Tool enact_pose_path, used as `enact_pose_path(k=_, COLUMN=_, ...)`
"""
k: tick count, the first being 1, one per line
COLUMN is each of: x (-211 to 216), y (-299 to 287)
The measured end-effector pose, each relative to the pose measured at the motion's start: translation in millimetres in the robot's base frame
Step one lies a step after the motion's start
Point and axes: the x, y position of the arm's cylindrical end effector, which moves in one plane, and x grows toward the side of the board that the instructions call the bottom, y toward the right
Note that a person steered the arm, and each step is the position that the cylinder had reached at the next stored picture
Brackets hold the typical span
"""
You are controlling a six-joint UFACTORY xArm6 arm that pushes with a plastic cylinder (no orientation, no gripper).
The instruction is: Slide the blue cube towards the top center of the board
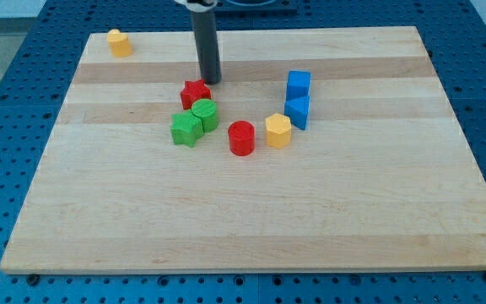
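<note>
The blue cube (299,84) sits right of the board's centre, in the upper half. A second blue block (298,111) lies just below it, nearly touching. My tip (212,80) is left of the blue cube, about a hundred pixels away, and just above and right of a red star-shaped block (195,93). The dark rod rises from the tip out of the view's top.
A green cylinder (204,114) and a green star-shaped block (186,129) cluster below the red star. A red cylinder (241,138) and a yellow hexagonal block (278,130) lie near the centre. Another yellow block (120,42) sits at the wooden board's (243,211) top left corner.
</note>
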Motion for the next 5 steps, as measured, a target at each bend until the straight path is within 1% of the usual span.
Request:
enact_pose_path(k=2, x=70.3, y=74.3)
enact_pose_path(k=3, x=73.1, y=122.6)
enact_pose_path(k=4, x=67.3, y=154.7)
enact_pose_path(k=5, x=56.0, y=157.4)
